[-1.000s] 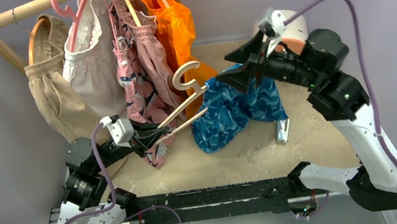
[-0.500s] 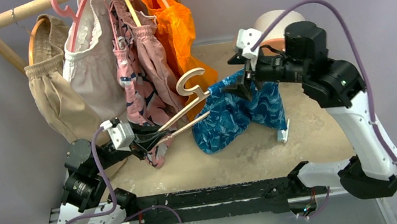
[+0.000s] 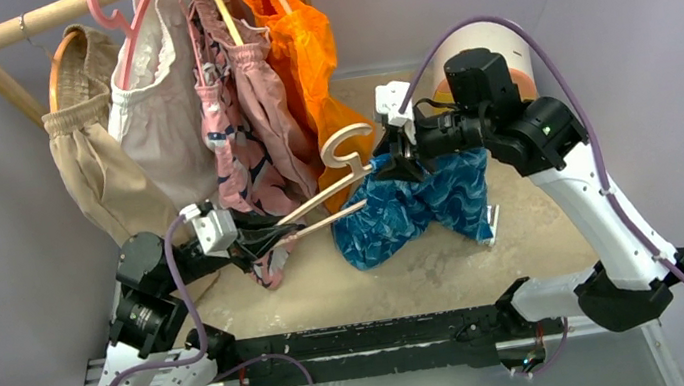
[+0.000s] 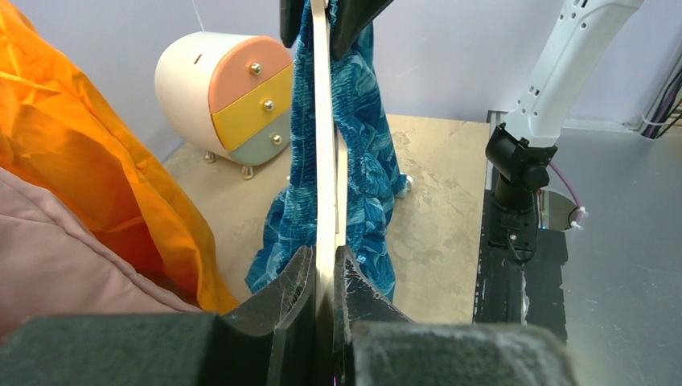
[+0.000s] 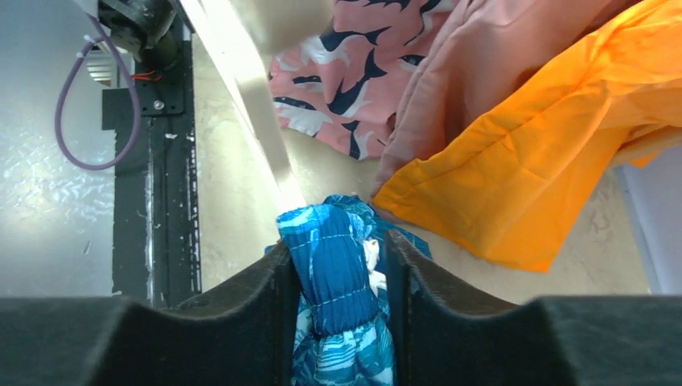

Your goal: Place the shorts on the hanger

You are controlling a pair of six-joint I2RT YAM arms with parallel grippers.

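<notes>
- Since a second ago the right arm has swung in to the left. It has carried the bunched waistband of the shorts [image 3: 420, 204] from just right of the hanger [image 3: 336, 180] to its far end, just below the hook. The hanger has tipped up a little and its hook now sits further right.
- The left gripper [image 4: 323, 261] is clamped tight on the near end of the hanger, holding it out slanted over the table.
- The right gripper [image 5: 338, 253] has its fingers pressed onto a gathered fold of the waistband, so it is gripping the shorts.
- Not only that fold but the whole of the shorts is lifted. The rest of the shorts hangs down along the hanger's far side, with the hem clear of the table near the orange garment [image 3: 303, 52].
- Step in hand, as I judge it: feeding the shorts onto the hanger. Their waistband is already over its far end.
- The next move probably calls for the right arm to draw the waistband further over the far arm. The left arm would need to keep the hanger steady, and the fabric should stay clear of the hook.
</notes>
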